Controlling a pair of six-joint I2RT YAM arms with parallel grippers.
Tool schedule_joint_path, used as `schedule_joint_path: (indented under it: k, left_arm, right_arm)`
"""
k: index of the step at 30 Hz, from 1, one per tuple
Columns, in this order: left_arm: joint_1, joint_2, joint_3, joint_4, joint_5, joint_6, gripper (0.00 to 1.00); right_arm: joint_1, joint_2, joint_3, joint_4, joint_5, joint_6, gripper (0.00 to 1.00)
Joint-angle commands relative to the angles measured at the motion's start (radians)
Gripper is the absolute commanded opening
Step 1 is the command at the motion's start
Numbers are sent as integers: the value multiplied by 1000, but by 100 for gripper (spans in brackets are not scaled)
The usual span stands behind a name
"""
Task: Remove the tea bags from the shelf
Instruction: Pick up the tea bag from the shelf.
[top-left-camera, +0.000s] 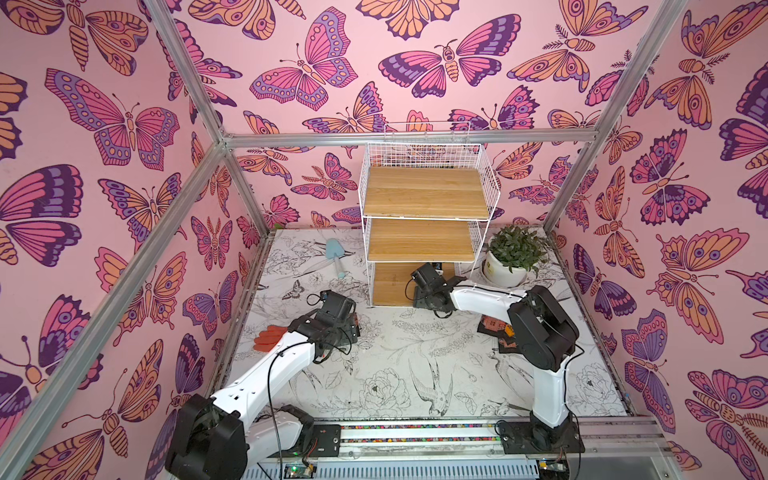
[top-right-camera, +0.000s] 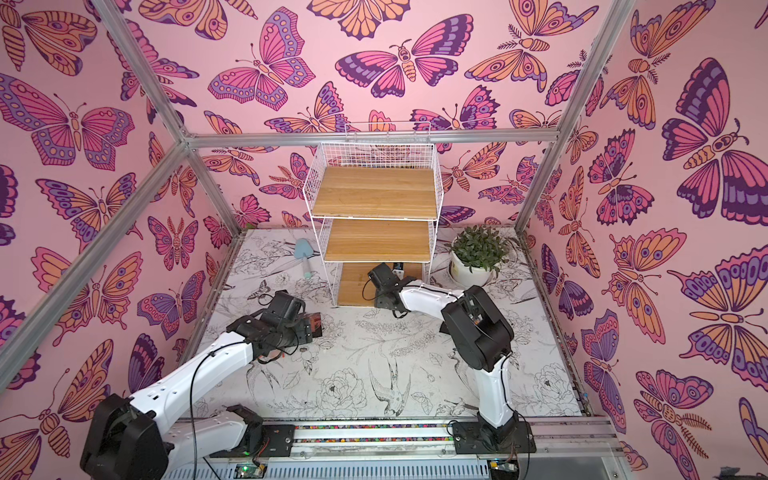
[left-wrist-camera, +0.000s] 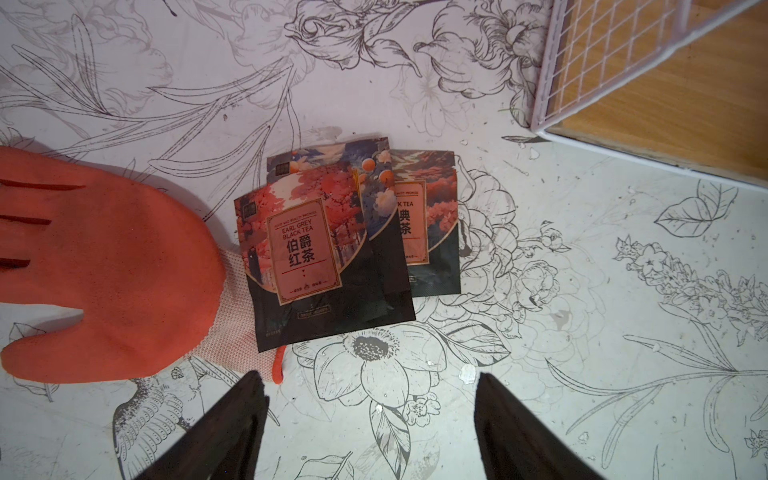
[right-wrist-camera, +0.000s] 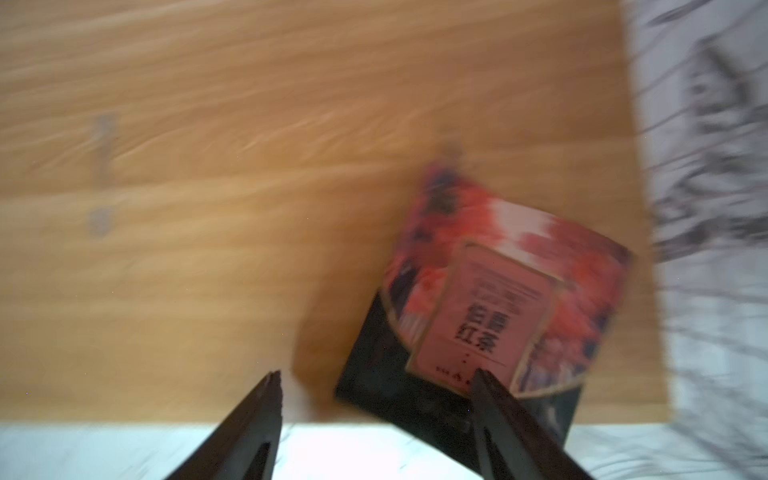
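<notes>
Only the right wrist view shows us a blurred tea bag (right-wrist-camera: 498, 299) at the edge of the shelf's (right-wrist-camera: 208, 166) lowest board, the right gripper (right-wrist-camera: 376, 374) spread wide, one finger over it — not pinching. Only the left wrist view shows three tea bags (left-wrist-camera: 316, 249) on the table (left-wrist-camera: 582, 291) off the shelf's corner, one overlapping the glove (left-wrist-camera: 104, 282), left gripper (left-wrist-camera: 368, 376) gaping, empty.

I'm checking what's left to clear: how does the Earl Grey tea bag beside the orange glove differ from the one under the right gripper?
The Earl Grey tea bag lies flat on the floral table, atop other sachets; the shelf tea bag sits on the shelf's bottom board, bowed. The left gripper hangs clear of the first; a finger of the right gripper overlaps the second. Both share red artwork.
</notes>
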Motion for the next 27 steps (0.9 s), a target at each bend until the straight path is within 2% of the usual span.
schedule_joint_path:
  k: [1,11,18,27]
  left_arm:
    - [8,-22,-25,-9,-11,-4,82]
    - [8,-24,-27,-10,-4,-11,82]
    - [7,-28,-27,-7,0,-9,82]
    - [6,-21,-26,-5,5,-6,82]
  right_arm:
    - [15,-33,-60,14,-88,-25,75]
    - [46,-88,-110,-26,4,-94,76]
    - [80,-114,-82,-68,88,-137,80]
    - [81,-120,-51,-154,221,-75,88]
